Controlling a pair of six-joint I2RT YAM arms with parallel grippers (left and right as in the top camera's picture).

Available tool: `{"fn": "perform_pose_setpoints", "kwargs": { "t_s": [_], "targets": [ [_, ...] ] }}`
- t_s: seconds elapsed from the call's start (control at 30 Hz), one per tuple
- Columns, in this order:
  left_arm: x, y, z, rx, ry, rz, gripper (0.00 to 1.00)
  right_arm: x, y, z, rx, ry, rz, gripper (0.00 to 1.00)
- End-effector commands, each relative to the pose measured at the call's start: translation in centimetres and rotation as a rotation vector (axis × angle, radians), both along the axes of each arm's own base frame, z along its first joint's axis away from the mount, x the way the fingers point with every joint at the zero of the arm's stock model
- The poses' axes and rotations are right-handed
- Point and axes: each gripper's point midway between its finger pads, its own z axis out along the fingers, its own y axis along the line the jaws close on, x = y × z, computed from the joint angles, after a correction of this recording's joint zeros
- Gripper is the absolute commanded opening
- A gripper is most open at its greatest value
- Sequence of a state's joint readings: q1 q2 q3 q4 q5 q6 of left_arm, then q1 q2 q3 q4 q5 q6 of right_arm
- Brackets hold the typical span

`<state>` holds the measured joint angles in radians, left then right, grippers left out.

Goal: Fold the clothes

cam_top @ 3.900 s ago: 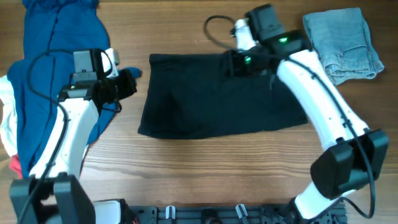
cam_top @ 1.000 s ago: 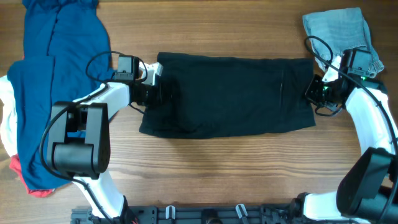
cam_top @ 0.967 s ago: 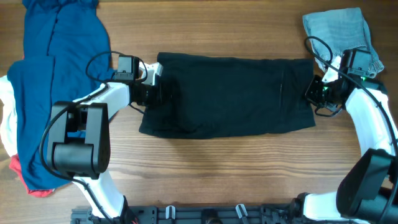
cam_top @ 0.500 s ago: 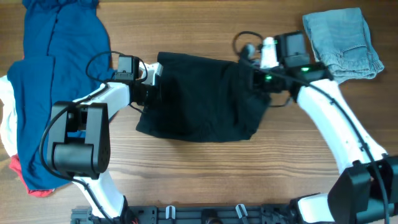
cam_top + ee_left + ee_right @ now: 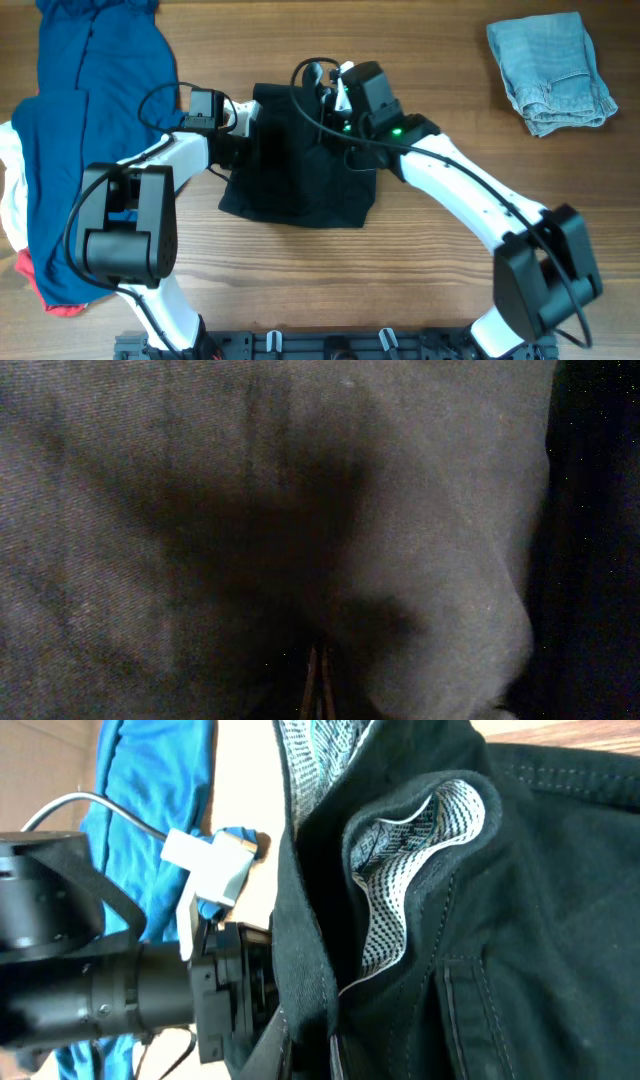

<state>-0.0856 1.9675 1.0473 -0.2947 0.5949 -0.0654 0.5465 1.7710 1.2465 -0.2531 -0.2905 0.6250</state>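
Black garment (image 5: 300,180) edge clenched in right tool (image 5: 305,1055), beside left tool (image 5: 243,143), grip indiscernible.

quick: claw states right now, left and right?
Left claw: closed, grip indiscernible, by the black garment, at its left edge.
Right claw: closed on the black garment.

Left tool (image 5: 246,150), right tool (image 5: 333,122) — right clamped, left grip indiscernible
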Motion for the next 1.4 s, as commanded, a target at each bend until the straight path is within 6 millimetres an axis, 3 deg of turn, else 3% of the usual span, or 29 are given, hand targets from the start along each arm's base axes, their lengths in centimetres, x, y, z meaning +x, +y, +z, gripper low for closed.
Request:
{"fn": "perform_pose_setpoints", "kwargs": {
  "t_s": [0.0,0.2,0.23,0.43,0.53,0.63,0.73,0.83,0.9,0.97,1.03,1.07,1.1,1.17,1.23,1.3,1.37],
  "targets": [
    [-2.1,2.6,-4.2,0.153,0.137,0.047,0.26,0.5,1.4,0.7,0.036,-0.015,-0.001,0.04],
    [-0.8,5.6,0.7,0.156,0.179,0.125,0.92,0.5,1.4,0.7,0.038,-0.018,0.000,0.04],
    [-0.6,6.2,1.4,0.160,0.179,0.142,1.00,0.5,1.4,0.7,0.037,-0.017,0.000,0.04],
    [0.3,9.8,6.6,0.143,0.097,0.262,1.00,0.7,1.4,0.9,0.042,-0.025,-0.001,0.04],
    [0.7,10.2,9.3,0.134,0.034,0.296,1.00,0.8,1.5,1.0,0.046,-0.031,-0.001,0.04],
    [0.9,10.4,13.5,0.114,-0.065,0.345,1.00,0.8,1.8,1.3,0.060,-0.040,0.006,0.04],
    [1.0,11.8,17.8,0.071,-0.149,0.462,1.00,0.7,2.9,1.9,0.077,-0.070,0.026,0.04],
    [0.7,14.9,21.2,0.071,-0.245,0.563,1.00,-0.1,5.2,1.0,0.089,-0.080,0.073,0.04],
    [0.2,16.9,22.3,0.076,-0.276,0.615,1.00,-1.0,7.1,-0.2,0.096,-0.077,0.113,0.17],
    [-0.2,18.7,22.7,0.083,-0.283,0.664,1.00,-2.3,10.0,-0.8,0.139,-0.089,0.193,0.46],
    [-0.4,20.2,22.6,0.074,-0.270,0.720,1.00,-4.3,13.0,-0.2,0.189,-0.135,0.304,0.67],
    [-0.5,20.5,22.7,0.074,-0.270,0.728,1.00,-4.8,13.5,0.1,0.188,-0.163,0.336,0.72],
    [-0.5,20.7,22.7,0.075,-0.271,0.732,1.00,-5.3,13.9,1.0,0.188,-0.207,0.383,0.83],
    [-0.5,20.6,22.7,0.075,-0.270,0.730,1.00,-5.3,13.4,2.5,0.181,-0.232,0.397,0.93],
    [-0.5,20.5,22.6,0.075,-0.268,0.728,1.00,-4.4,11.2,3.8,0.143,-0.224,0.366,0.99],
    [-0.7,20.4,22.4,0.075,-0.255,0.728,1.00,-3.4,7.4,3.8,0.061,-0.180,0.315,1.00],
    [-0.9,20.3,22.2,0.075,-0.244,0.725,1.00,-2.9,3.9,2.5,-0.021,-0.120,0.285,0.99]
  ]
}}
